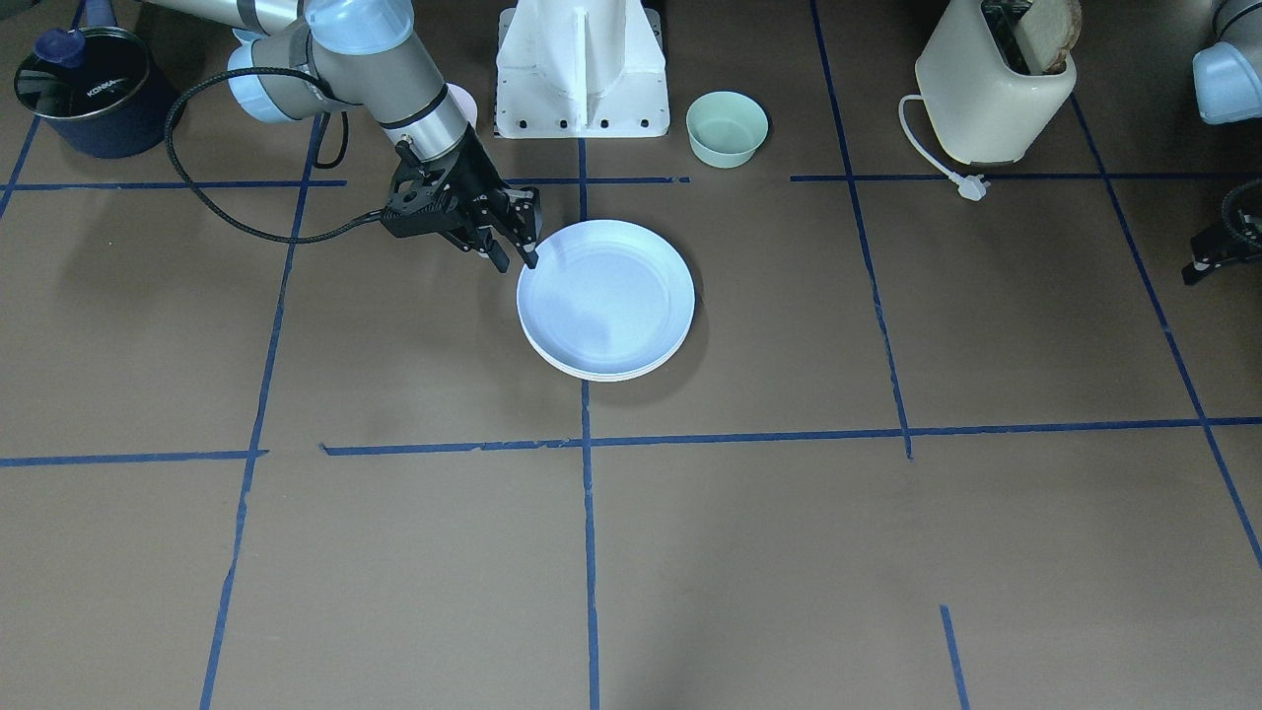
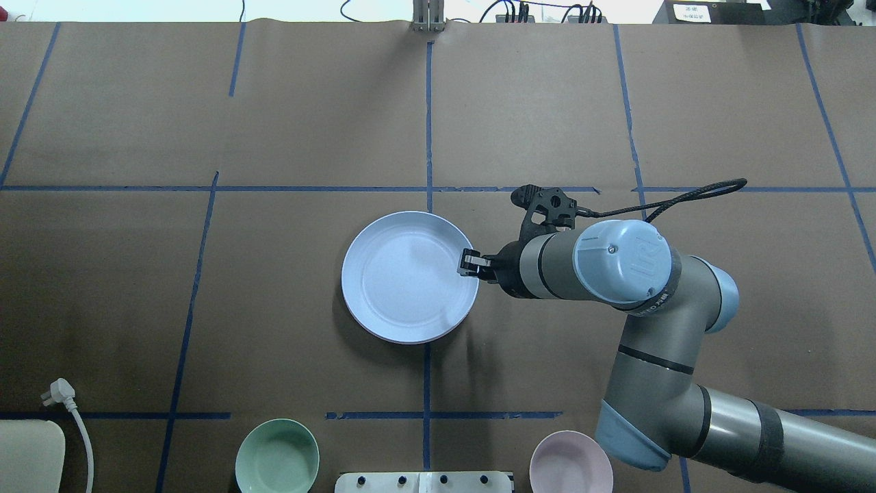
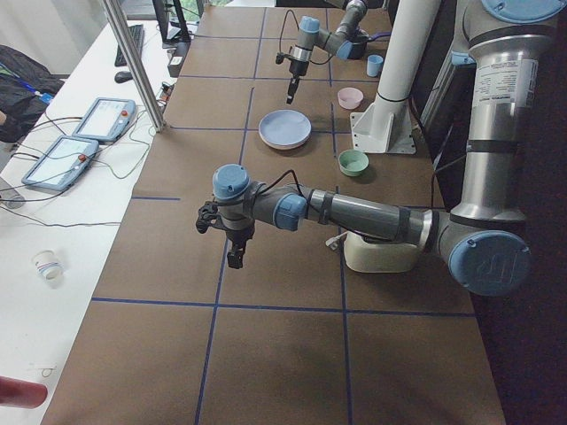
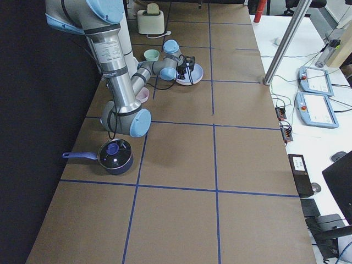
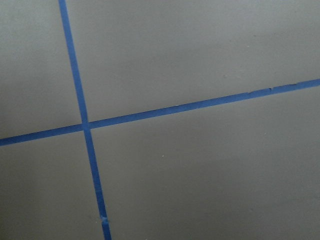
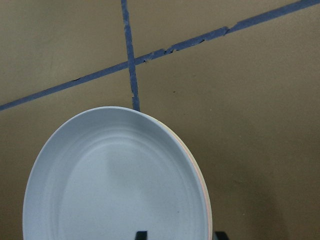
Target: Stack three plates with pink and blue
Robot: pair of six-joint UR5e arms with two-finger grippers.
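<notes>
The three plates lie stacked at the table's centre. The pale blue plate (image 1: 605,299) is on top, also in the overhead view (image 2: 409,276) and the right wrist view (image 6: 115,185). A pink rim (image 6: 204,192) shows just under it, and a cream-white rim (image 1: 603,376) at the bottom. My right gripper (image 1: 519,258) (image 2: 468,263) is open at the stack's edge. One fingertip (image 6: 141,235) is over the blue plate and the other outside the rim. My left gripper (image 3: 234,257) hovers over bare table far from the stack. Only part of it shows at the front view's edge (image 1: 1208,258), so I cannot tell its state.
A small green bowl (image 1: 727,126) and a small pink bowl (image 2: 571,463) stand near the robot's base (image 1: 582,74). A cream toaster (image 1: 994,89) with its plug (image 1: 972,187) is on my left side. A dark saucepan (image 1: 84,91) is on my far right.
</notes>
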